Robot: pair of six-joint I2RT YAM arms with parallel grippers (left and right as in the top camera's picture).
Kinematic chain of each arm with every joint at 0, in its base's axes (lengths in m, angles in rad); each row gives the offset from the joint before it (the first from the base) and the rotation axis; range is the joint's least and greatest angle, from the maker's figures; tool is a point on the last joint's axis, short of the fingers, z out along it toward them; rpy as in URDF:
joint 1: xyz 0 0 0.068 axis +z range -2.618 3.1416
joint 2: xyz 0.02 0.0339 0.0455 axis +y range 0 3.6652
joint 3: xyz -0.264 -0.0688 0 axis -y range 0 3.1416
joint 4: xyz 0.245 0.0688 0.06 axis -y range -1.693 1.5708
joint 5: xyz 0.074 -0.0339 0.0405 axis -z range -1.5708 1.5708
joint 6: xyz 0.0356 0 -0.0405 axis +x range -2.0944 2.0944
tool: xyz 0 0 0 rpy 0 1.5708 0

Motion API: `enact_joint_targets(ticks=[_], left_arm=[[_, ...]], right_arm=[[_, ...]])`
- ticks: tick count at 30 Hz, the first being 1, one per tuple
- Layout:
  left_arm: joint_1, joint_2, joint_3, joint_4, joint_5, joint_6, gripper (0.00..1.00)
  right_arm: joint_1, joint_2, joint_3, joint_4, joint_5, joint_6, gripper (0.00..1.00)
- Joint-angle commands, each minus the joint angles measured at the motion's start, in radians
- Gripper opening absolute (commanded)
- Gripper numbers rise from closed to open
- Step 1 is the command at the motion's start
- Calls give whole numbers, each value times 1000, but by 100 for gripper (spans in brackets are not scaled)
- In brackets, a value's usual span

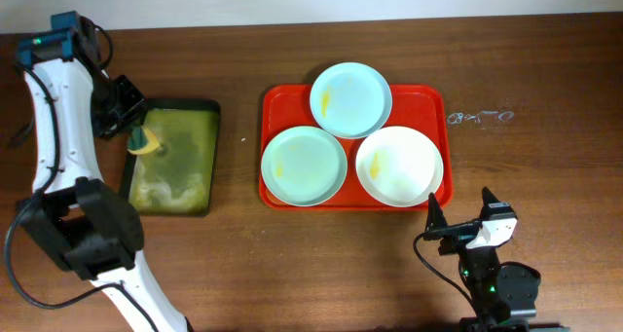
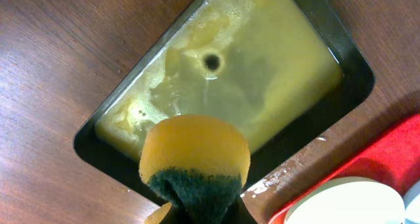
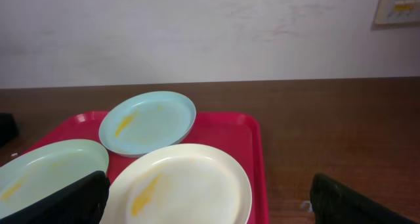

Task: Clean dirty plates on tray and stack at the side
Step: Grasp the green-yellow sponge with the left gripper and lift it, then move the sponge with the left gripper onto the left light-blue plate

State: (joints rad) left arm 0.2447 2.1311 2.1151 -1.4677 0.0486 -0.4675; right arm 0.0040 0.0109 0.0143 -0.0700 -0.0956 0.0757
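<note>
Three plates lie on the red tray (image 1: 433,108): a mint-green plate (image 1: 351,99) at the back, overlapping a second mint-green plate (image 1: 304,165) at the front left and a white plate (image 1: 397,166) at the front right. Each has a yellow smear. In the right wrist view the white plate (image 3: 190,184) lies nearest. My left gripper (image 1: 144,140) is shut on a yellow and green sponge (image 2: 195,159) above the black tray of yellow-green liquid (image 1: 204,113). My right gripper (image 1: 459,220) is open and empty, just in front of the red tray.
The black tray (image 2: 98,145) stands left of the red tray on the brown wooden table. White marks (image 1: 479,116) are on the table right of the red tray. A pale wall runs along the table's back edge.
</note>
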Motion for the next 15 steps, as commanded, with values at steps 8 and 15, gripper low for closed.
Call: enact_joint_targets(ticks=[8, 15], left_arm=[[-77, -198, 19, -2, 156, 159, 0], [-565, -230, -417, 393, 110, -131, 0]], right_arm=[[-3, -7, -9, -1, 2, -1, 98], [-3, -7, -9, -1, 2, -1, 98]])
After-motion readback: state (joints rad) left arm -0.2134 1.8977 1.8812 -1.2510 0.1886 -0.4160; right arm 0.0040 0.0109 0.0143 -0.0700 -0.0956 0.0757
